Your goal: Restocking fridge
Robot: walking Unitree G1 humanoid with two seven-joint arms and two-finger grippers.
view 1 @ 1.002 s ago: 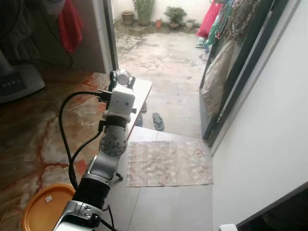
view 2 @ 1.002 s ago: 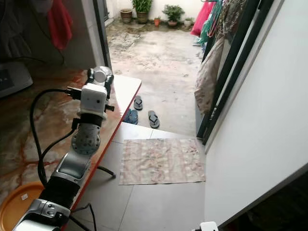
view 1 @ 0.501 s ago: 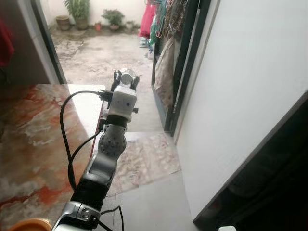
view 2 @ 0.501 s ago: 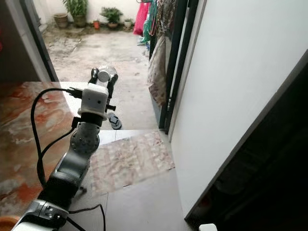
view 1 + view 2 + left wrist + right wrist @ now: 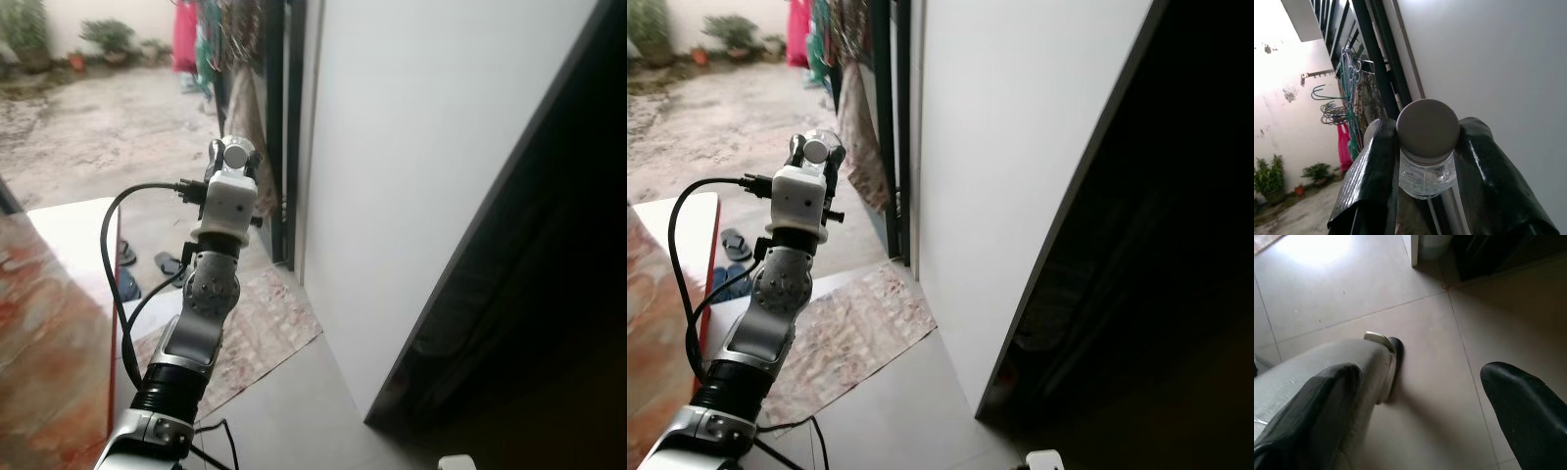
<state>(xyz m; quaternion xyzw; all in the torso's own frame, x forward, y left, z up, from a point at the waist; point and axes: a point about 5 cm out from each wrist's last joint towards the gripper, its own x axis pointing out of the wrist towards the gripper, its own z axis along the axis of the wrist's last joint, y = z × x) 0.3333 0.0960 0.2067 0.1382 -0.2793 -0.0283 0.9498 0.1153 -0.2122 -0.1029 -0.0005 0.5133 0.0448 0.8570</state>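
Observation:
My left gripper (image 5: 1427,131) is raised in front of me and shut on a clear bottle (image 5: 1427,169) with a grey screw cap (image 5: 236,155), its black fingers (image 5: 1371,166) clamping the neck from both sides. Past the bottle rises a tall white panel (image 5: 411,166) with a dark edge, and to its right lies a black unlit space (image 5: 549,294). My right gripper (image 5: 1420,406) hangs low over the tiled floor (image 5: 1327,289), open with nothing between its fingers.
A red-veined marble table (image 5: 49,323) stands at my left. A patterned mat (image 5: 265,328) and sandals (image 5: 167,264) lie on the floor by a black door frame (image 5: 286,117). Clothes hang (image 5: 211,49) at the doorway to a courtyard. My own foot (image 5: 1388,350) stands below the right gripper.
The camera has swung to the right: table and courtyard slid left, and the white panel and dark space now take up the right. The left gripper still holds the bottle up.

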